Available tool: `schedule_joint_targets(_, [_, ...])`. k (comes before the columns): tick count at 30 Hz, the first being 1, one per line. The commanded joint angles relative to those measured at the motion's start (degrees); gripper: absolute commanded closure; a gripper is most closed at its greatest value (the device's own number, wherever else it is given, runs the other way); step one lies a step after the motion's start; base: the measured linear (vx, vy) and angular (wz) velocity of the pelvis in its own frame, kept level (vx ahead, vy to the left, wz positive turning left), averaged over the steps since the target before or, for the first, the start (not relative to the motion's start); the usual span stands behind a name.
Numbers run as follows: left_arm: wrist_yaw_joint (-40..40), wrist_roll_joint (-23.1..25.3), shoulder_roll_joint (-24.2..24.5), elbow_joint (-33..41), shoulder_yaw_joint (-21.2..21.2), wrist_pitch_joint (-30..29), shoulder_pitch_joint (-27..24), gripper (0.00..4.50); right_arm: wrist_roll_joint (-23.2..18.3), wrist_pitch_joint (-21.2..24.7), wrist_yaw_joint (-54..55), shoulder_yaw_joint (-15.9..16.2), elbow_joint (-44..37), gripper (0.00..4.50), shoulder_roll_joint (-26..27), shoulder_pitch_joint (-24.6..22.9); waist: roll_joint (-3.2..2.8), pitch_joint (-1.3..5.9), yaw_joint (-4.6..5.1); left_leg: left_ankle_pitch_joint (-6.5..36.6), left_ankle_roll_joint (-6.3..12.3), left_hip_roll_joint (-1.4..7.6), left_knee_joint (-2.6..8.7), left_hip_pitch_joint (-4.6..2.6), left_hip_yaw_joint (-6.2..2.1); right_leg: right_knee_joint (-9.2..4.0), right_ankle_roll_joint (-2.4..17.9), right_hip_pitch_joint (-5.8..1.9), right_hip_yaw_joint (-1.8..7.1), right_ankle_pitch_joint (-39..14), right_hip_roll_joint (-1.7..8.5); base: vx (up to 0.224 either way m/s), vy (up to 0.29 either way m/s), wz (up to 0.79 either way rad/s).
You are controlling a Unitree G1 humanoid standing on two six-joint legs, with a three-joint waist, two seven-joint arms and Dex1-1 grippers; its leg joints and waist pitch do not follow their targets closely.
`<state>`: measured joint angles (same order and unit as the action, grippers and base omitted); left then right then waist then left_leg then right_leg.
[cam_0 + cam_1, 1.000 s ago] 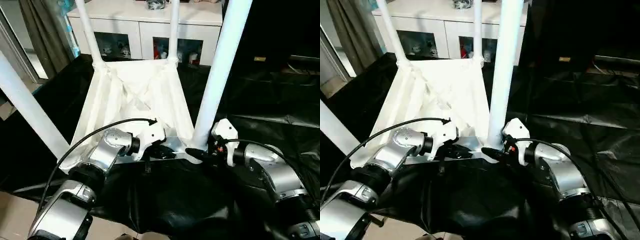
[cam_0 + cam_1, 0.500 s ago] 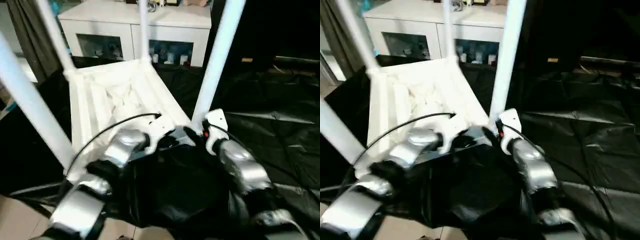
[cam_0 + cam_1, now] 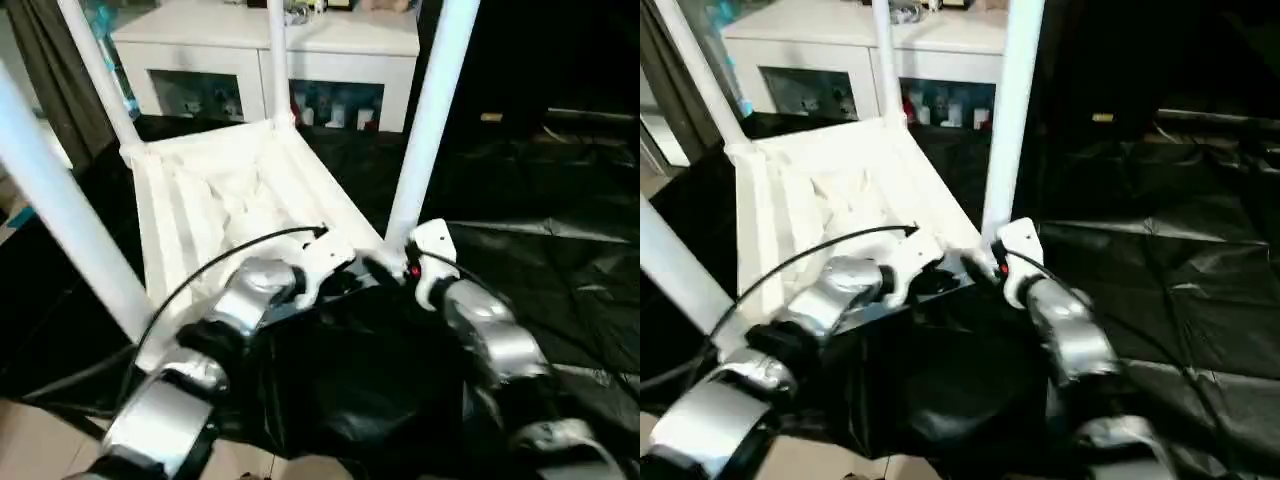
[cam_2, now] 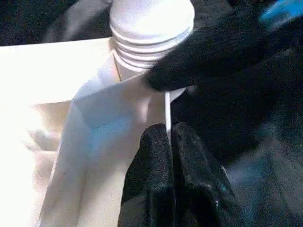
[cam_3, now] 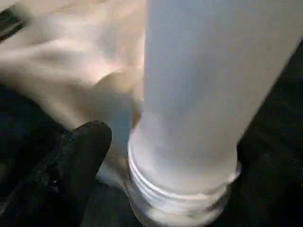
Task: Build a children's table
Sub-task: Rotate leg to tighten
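The children's table (image 3: 225, 190) lay upside down on black sheeting (image 3: 560, 260), its four legs (image 3: 432, 110) standing upward and cut off at the top edge, its ribbed underside washed out by glare. Behind it stood a white cabinet (image 3: 300, 55), the things on its glass-fronted shelves too blurred to name. The left gripper (image 4: 169, 142) had its fingers pressed together on the thin near rim of the tabletop. The right gripper (image 3: 385, 268) sat at the foot of the near right leg; one finger (image 5: 71, 156) showed beside the threaded base, the other hidden, so I could not tell their spread.
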<state>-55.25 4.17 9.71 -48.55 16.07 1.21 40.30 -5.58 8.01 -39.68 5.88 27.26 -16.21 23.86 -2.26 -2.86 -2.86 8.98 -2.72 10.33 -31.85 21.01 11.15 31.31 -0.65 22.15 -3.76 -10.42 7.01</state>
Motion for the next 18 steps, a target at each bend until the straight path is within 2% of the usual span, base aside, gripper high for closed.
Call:
schedule_joint_targets(1, [-4.81,-1.64,0.00,1.74,0.68,2.63,-0.60,4.50,-1.53,-0.04,-4.07,0.84,-1.96,0.31,-0.48,0.00,1.50,3.35,-0.65,24.13,3.21,2.45,4.13,-1.00,-0.98,-3.82,9.75,-1.26,1.66,-21.37,1.98,0.000,0.000,0.00])
schedule_joint_targets(2, [-5.51,-1.72,0.37,1.97,0.76,2.71,-0.72,4.50,-1.75,0.11,-4.84,0.82,-2.37,0.31,-0.97,-0.16,1.43,3.37,-0.74,23.14,3.24,2.50,4.07,-1.02,-0.82,-3.66,10.27,-1.15,1.74,-20.30,1.95,0.000,0.000,0.00])
schedule_joint_targets(3, [-9.07,-2.50,2.05,3.31,1.00,2.71,-1.29,4.50,-2.72,0.72,-8.68,1.03,-4.36,0.31,-3.45,-0.99,1.58,3.47,-1.26,20.55,3.44,2.54,3.85,-0.72,-0.64,-3.06,11.29,-1.40,1.76,-17.41,1.83,0.000,0.000,0.00])
schedule_joint_targets(5, [-11.69,-3.15,3.23,4.25,1.02,2.61,-1.66,4.50,-3.29,1.15,-11.51,1.17,-5.69,0.31,-5.27,-1.58,1.65,3.57,-1.71,19.06,3.94,2.83,3.62,-0.85,-0.39,-2.59,11.93,-1.16,1.95,-15.16,1.73,0.026,-0.013,0.04])
schedule_joint_targets(6, [-14.72,-3.99,4.54,5.48,1.11,1.95,-2.07,4.50,-3.86,1.55,-14.35,1.34,-6.99,0.31,-7.19,-2.18,2.29,3.65,-2.28,17.01,4.79,2.69,3.21,-0.46,-0.15,-2.23,12.31,-1.39,2.03,-14.31,1.78,0.052,-0.026,0.08])
schedule_joint_targets(7, [-19.27,-5.07,6.54,7.26,1.40,0.74,-2.59,4.50,-4.49,2.20,-17.97,1.55,-8.65,0.31,-9.55,-2.88,2.23,3.78,-2.68,15.99,5.12,2.67,3.06,-0.33,-0.20,-1.88,12.44,-1.57,2.02,-13.72,1.88,0.060,-0.028,0.05])
schedule_joint_targets(8, [-19.96,-5.23,6.84,7.54,1.46,0.48,-2.67,4.50,-4.57,2.29,-18.47,1.58,-8.86,0.31,-9.89,-2.97,2.12,3.81,-3.00,15.22,5.43,2.72,2.92,-0.30,-0.15,-1.73,12.42,-1.43,2.14,-13.15,1.87,0.069,-0.039,0.06])
schedule_joint_targets(9, [-21.32,-5.54,7.43,8.11,1.59,-0.08,-2.82,4.50,-4.71,2.43,-19.37,1.66,-9.25,0.31,-10.51,-3.13,1.68,4.12,-3.08,12.39,6.40,2.83,2.57,-0.18,-0.04,-0.90,13.74,-1.37,2.01,-8.50,1.73,0.069,-0.039,0.06])
schedule_joint_targets(10, [-22.10,-5.69,7.81,8.50,1.64,-0.42,-2.92,4.50,-4.86,2.48,-19.96,1.79,-9.39,0.31,-10.96,-3.18,1.65,4.38,-3.11,10.54,6.70,2.78,2.34,0.07,-0.06,-0.46,14.29,-1.58,1.90,-6.06,1.69,0.066,-0.047,0.03])
schedule_joint_targets(11, [-22.10,-5.69,7.81,8.50,1.64,-0.42,-2.92,4.50,-4.86,2.48,-19.96,1.79,-9.39,0.31,-10.96,-3.18,1.56,4.62,-3.31,8.77,6.99,2.81,2.10,-0.11,0.01,-0.20,14.88,-1.47,1.84,-3.47,1.57,0.000,0.000,0.00])
schedule_joint_targets(12, [-22.67,-5.89,8.10,8.76,1.58,-0.67,-2.95,4.50,-5.05,2.61,-20.68,1.93,-9.44,0.31,-11.38,-3.16,1.74,4.84,-3.43,5.29,8.03,2.66,1.63,0.15,0.10,0.46,16.16,-1.53,1.76,1.96,1.27,0.000,0.000,0.00])
schedule_joint_targets(13, [-23.40,-6.11,8.38,9.11,1.43,-0.80,-3.04,4.50,-5.38,2.76,-21.64,2.08,-9.55,0.31,-11.84,-3.12,1.94,4.83,-3.78,3.51,8.98,2.38,1.23,0.49,0.23,0.79,16.63,-1.50,1.75,5.02,1.20,0.000,0.000,0.00])
schedule_joint_targets(14, [-23.40,-6.11,8.38,9.11,1.43,-0.80,-3.04,4.50,-5.38,2.76,-21.64,2.08,-9.55,0.31,-11.84,-3.12,1.96,4.72,-3.88,3.77,9.32,2.36,1.16,0.53,0.28,0.77,16.76,-1.39,1.75,4.96,1.23,0.000,0.000,0.00])
schedule_joint_targets(15, [-24.63,-6.35,8.77,9.65,1.23,-0.97,-3.17,4.50,-5.64,2.94,-22.54,2.21,-9.75,0.31,-12.21,-2.98,1.93,4.48,-4.02,5.24,9.17,2.36,1.15,0.66,0.27,0.58,16.53,-1.31,1.73,2.50,1.29,0.000,0.000,0.00])
schedule_joint_targets(17, [-24.95,-6.39,8.85,9.88,1.18,-1.02,-3.24,4.50,-5.74,3.03,-22.69,2.22,-9.88,0.31,-12.26,-2.94,1.80,4.32,-3.99,7.62,7.96,2.50,1.42,0.62,0.15,0.17,15.54,-1.37,1.62,-3.00,1.34,0.000,0.000,0.00])
schedule_joint_targets(18, [-25.40,-6.82,9.11,10.64,1.31,-1.62,-3.48,4.50,-6.05,3.27,-22.76,2.26,-10.19,0.31,-12.25,-2.86,1.71,4.15,-3.89,9.35,6.75,2.67,1.66,0.57,0.05,-0.13,14.88,-1.31,1.63,-6.26,1.37,0.000,0.000,0.00])
